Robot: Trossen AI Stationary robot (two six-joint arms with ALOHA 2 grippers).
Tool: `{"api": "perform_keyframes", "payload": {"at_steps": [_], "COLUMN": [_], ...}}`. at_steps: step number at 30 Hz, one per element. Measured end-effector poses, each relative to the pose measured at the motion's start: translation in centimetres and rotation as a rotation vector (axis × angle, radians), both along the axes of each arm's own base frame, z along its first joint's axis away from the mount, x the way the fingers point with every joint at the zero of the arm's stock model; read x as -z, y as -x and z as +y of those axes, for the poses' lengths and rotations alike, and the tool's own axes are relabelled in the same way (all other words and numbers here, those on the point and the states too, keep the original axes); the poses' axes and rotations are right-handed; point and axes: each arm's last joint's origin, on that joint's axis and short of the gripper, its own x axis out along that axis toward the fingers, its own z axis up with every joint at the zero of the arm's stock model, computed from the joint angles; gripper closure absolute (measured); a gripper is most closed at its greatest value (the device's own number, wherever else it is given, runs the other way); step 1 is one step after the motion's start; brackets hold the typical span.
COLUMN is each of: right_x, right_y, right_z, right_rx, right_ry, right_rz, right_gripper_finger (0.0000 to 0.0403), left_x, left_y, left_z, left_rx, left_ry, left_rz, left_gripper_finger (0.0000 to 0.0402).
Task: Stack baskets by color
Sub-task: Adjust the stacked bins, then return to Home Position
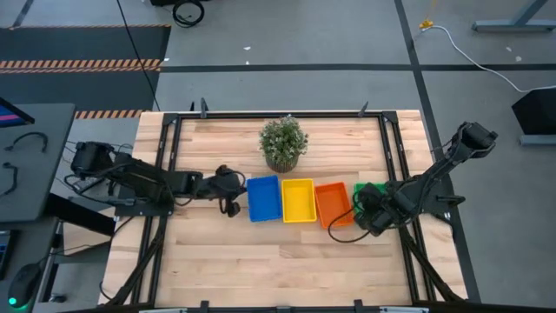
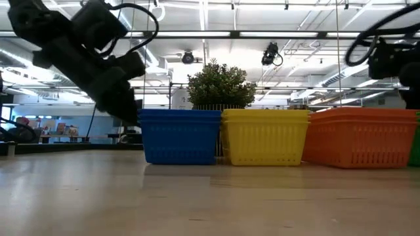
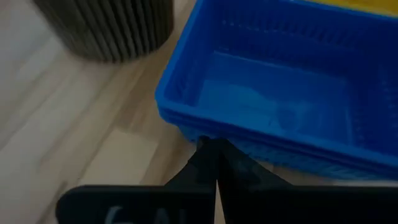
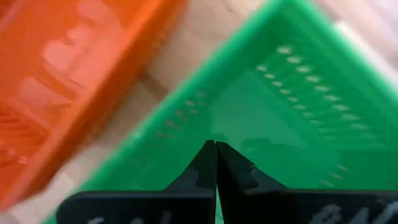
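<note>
Four baskets or stacks of baskets stand in a row on the wooden table: blue [image 1: 263,198], yellow [image 1: 298,200], orange [image 1: 332,204] and green [image 1: 369,188]. In the left wrist view the blue one [image 3: 280,99] shows layered rims, one basket nested in another. My left gripper [image 1: 240,189] is shut, its tips [image 3: 211,146] close by the blue stack's left wall. My right gripper [image 1: 365,207] is shut too. It points steeply down over the green basket [image 4: 280,106], beside the orange one [image 4: 74,81], and hides part of the green one from above. My left gripper's shut fingertips [image 3: 214,155] stand right at the top edge of the blue stack's left wall [image 3: 186,127], coming slanting down from the table's left. I cannot tell whether they touch it. Nothing is between the fingers.
A potted plant [image 1: 283,143] stands just behind the blue and yellow baskets; its ribbed pot [image 3: 106,25] is close to my left gripper. Dark frame rails [image 1: 393,148] run along the table's sides. Bare wood [image 1: 278,261] lies in front of the row.
</note>
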Motion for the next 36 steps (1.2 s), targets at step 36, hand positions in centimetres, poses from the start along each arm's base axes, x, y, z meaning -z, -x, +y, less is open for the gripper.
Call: {"api": "perform_keyframes", "payload": {"at_steps": [36], "right_x": [-3.9], "right_y": [-0.8], "right_z": [5.6], "right_rx": [-0.413], "right_ry": [-0.02], "right_rz": [-0.333], "right_gripper_finger": [0.04], "left_x": [-3.9], "left_y": [4.7], "left_z": [-2.8], "left_rx": [0.079], "left_ry": [0.12], "left_rz": [-0.002], "left_gripper_finger": [0.0396]}}
